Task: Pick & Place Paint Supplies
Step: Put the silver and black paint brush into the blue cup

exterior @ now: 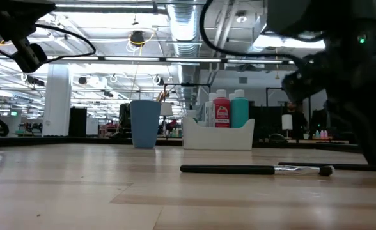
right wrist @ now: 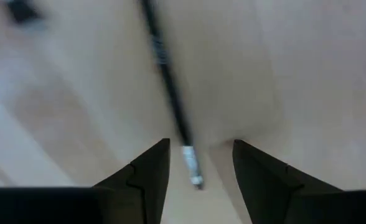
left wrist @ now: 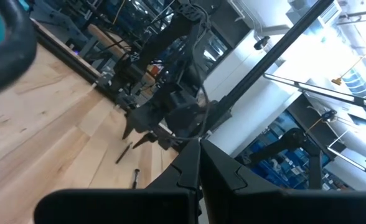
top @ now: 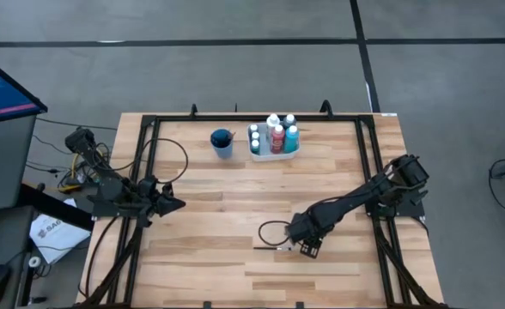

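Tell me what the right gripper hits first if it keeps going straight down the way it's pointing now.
Most likely the paintbrush lying on the table. The right gripper points down with open jaws either side of the brush's silver ferrule end. Depth is unclear, so the jaw tips might touch the wood at about the same time.

A paintbrush (right wrist: pixel 168 81) lies on the wooden table (right wrist: pixel 307 74) between parted jaws.

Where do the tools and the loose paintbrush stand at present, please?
Right tool open, straddling paintbrush lying flat on table. Left tool shut, parked at left edge. Nothing in the way.
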`<action>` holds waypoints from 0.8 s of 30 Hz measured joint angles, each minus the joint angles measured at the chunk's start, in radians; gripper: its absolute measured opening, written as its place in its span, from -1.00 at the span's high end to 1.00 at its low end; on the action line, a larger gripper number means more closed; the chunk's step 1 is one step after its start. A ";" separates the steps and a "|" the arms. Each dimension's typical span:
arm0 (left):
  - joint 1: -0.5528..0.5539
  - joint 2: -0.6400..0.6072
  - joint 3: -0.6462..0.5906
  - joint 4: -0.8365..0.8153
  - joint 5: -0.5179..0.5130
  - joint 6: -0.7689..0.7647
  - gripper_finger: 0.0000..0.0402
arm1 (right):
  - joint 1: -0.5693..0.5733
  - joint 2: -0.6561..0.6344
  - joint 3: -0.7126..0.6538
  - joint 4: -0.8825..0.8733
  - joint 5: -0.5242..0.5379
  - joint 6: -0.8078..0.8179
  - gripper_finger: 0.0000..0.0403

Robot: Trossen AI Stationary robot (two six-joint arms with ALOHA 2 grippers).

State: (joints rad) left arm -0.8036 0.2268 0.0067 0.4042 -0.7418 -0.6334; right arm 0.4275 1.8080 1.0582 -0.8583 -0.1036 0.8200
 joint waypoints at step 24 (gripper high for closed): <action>0.000 0.002 0.000 0.020 0.005 -0.003 0.99 | -0.057 -0.011 -0.049 0.027 -0.019 -0.054 0.98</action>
State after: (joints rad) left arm -0.8038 0.2291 0.0067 0.4240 -0.7372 -0.6361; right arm 0.3709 1.7969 1.0096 -0.8317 -0.1227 0.7657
